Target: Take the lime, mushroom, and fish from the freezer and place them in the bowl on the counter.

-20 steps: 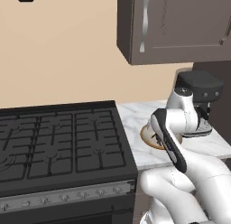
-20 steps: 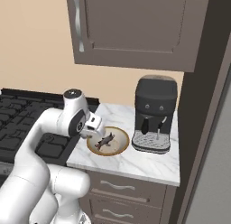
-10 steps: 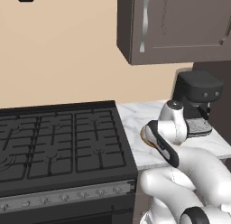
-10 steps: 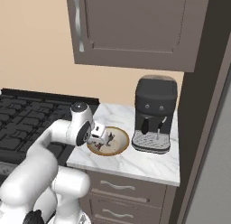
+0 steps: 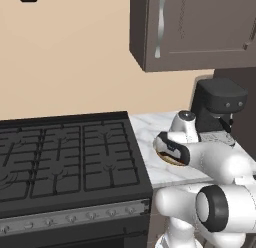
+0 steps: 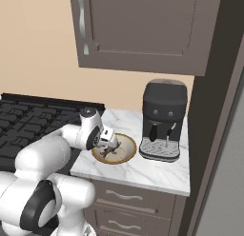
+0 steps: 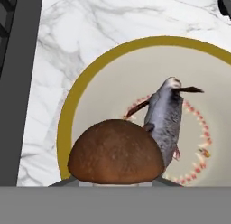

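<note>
Left base view: my arm reaches forward from the lower right over the counter (image 5: 150, 129), the white marble top beside the black stove top (image 5: 65, 157). The bowl (image 5: 172, 159) shows as a sliver of tan rim under my wrist, in front of the coffee machine (image 5: 217, 104). My claw is hidden behind my own arm here.

Right base view: my claw (image 6: 110, 145) points down into the bowl (image 6: 125, 156), which sits on the counter (image 6: 147, 171) between stove top (image 6: 28, 123) and coffee machine (image 6: 164, 120). A dark shape lies in the bowl at the claw tip; too small to tell apart.

Hand view: the mushroom (image 7: 116, 153), brown and domed, sits right at my fingertips, and my claw is pinched on it. It hangs over the near part of the bowl (image 7: 72, 105). The fish (image 7: 166, 119), grey, lies on the cream inside, just beside the mushroom. Marble counter (image 7: 67, 42) surrounds the rim.
</note>
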